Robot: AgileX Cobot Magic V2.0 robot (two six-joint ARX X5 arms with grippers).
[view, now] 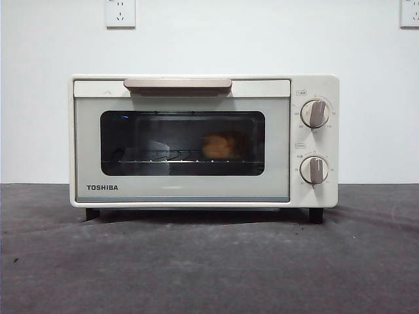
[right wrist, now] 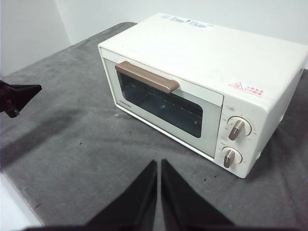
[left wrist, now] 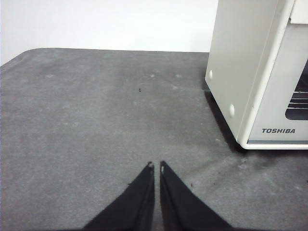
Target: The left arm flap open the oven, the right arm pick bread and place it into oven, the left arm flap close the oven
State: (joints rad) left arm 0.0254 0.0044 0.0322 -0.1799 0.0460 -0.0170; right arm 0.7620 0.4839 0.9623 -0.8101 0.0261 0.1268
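Front view: bread (view: 218,146) dim behind shut oven (view: 203,140) glass

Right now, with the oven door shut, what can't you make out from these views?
- Bread: front view only, dimmed by dark glass; its resting surface is unclear.
- Oven: left wrist view's edge crops it; the bread is out of frame.
- Knobs: dial markings too small.
- Left gripper and right gripper: absent from front view.

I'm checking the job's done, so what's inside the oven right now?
Through the shut oven's window, the bread sits on the wire rack, right of centre. The glass is dark, so the bread's back and the rest of the interior can't be seen.
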